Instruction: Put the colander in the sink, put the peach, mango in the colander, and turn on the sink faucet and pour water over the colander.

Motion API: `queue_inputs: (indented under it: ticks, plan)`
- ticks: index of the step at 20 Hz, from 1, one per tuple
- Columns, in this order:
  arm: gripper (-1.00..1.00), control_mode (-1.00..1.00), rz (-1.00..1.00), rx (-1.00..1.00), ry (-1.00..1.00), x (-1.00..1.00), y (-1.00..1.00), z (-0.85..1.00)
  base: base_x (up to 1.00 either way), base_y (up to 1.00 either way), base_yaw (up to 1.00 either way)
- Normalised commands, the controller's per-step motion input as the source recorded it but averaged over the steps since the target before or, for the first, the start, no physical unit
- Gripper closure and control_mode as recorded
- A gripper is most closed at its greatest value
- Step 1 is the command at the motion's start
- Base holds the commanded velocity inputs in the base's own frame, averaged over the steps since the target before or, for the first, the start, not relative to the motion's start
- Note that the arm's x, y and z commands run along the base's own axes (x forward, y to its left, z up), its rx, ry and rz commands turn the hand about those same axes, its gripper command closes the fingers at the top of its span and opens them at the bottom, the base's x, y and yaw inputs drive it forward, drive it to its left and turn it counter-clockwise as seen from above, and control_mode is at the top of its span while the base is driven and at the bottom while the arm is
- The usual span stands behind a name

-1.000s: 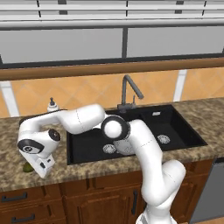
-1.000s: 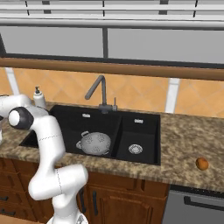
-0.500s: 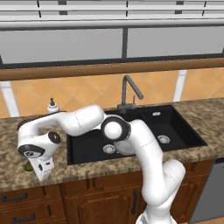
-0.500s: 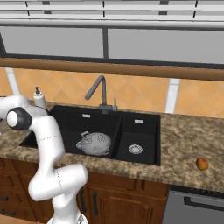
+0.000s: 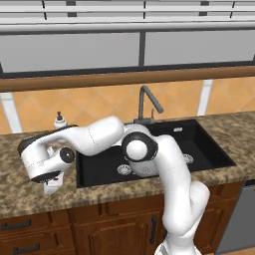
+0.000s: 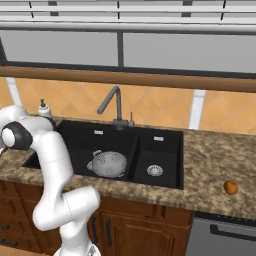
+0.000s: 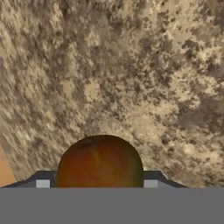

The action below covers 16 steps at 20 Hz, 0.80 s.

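Nearest item: the end effector (image 7: 99,184) is pointed down at the speckled brown counter (image 7: 131,65) left of the sink, its two dark finger tips (image 7: 42,183) set against opposite sides of the mango (image 7: 99,162), pinching it. The mango shows orange-brown with a green edge; whether it rests on the stone or is clear of it cannot be told. In the left base view the end effector (image 5: 50,186) hangs over the front part of the counter (image 5: 20,196), beside the sink's left rim. Next back: the black double-basin sink (image 6: 161,138) holds the colander (image 6: 107,164), upright in the left basin (beside the divider). Behind the basins stands the sink faucet (image 6: 113,103), spout angled toward the left basin. A white soap dispenser (image 6: 44,107) sits at the rear left corner. The peach (image 6: 230,187) lies on the counter well right of the sink, near the front edge.
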Motion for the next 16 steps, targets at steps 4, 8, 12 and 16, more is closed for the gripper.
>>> queue_inputs:
  ticks: [4,8,12,16]
  plan:
    - [1.00,-1.00,-0.68,-0.02,0.00,0.28,0.00,0.86,0.00,0.00,0.00]
    - [1.00,-1.00,-0.65,-0.01,0.09,0.29,-0.29,0.83,0.00,0.00,0.00]
    - [1.00,-1.00,-0.63,0.00,0.13,0.44,-0.29,0.94,0.00,0.00,0.00]
    - [1.00,-1.00,-0.61,0.00,0.22,0.52,-0.20,1.00,0.00,0.00,0.00]
